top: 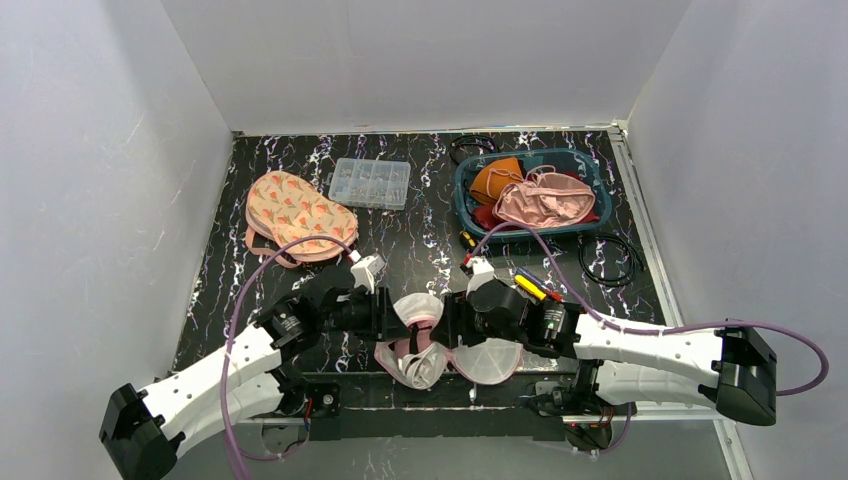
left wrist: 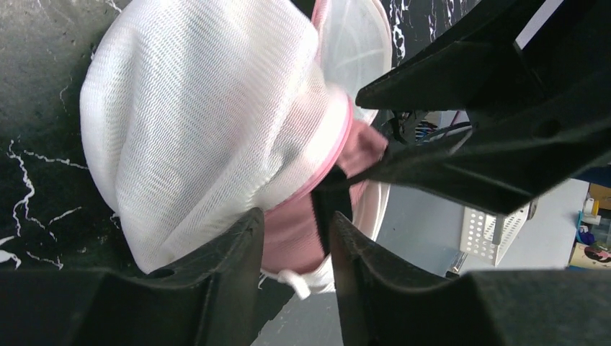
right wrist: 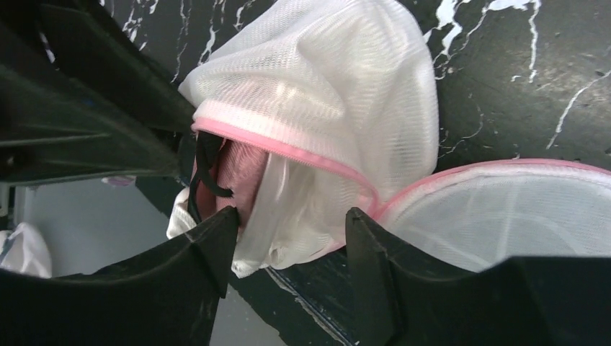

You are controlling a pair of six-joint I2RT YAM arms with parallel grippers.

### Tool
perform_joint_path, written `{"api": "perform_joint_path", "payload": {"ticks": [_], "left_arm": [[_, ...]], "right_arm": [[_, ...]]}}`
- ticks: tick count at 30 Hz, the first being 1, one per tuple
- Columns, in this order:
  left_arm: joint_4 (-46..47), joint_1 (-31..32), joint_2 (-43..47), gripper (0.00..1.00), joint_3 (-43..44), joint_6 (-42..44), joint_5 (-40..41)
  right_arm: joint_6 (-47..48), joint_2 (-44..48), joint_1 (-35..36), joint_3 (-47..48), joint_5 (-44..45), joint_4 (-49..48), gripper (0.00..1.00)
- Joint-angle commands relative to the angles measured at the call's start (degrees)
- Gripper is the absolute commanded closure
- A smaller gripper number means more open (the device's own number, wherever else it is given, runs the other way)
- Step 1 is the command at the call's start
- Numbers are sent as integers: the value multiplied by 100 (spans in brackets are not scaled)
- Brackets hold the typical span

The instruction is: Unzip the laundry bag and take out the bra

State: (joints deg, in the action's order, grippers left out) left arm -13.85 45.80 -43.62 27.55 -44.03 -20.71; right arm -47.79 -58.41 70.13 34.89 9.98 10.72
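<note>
My left gripper (left wrist: 292,225), lower centre-left of the top view, shows a narrow gap with pink cloth in it; I cannot tell whether it is clamped. The laundry bag (top: 432,348) lies at lower centre, zip edge parted, the bra (right wrist: 234,173) showing inside. I judge both light, limp and snag-prone, best taken by the black strap (left wrist: 331,209). My right gripper (right wrist: 288,216) stands wider, straddling loose mesh.

Near edge: laundry bag (top: 430,350) hemmed by left gripper (top: 390,313) and right gripper (top: 455,320); no side access. Table (top: 420,255) beyond bag: open. Obstacles: pens (top: 532,286) just beside right gripper; backpack (top: 297,212), box (top: 370,183), basket (top: 462,192), cable (top: 612,258) farther back.
</note>
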Motion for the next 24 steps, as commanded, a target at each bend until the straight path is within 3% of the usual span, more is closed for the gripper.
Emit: {"api": "perform_joint_path", "payload": {"ticks": [1,8,15,20,24], "left_arm": [[353,33,-145,66,-26,-114,-14],[417,76,-93,82,-82,-192,298],[417,78,-54,91,-159,-261,401],[433,84,-75,93,-158,-272,399],[460,109,-130,94,-136,-290,435]], "right_arm": [[-434,79,-21,116,-265,-257,33],[-577,-104,-9,548,-461,63,30],[-489,-161,-12,545,-289,438,44],[-594,10,-16,561,-169,209,29],[-558,-235,-14,757,-156,-11,23]]}}
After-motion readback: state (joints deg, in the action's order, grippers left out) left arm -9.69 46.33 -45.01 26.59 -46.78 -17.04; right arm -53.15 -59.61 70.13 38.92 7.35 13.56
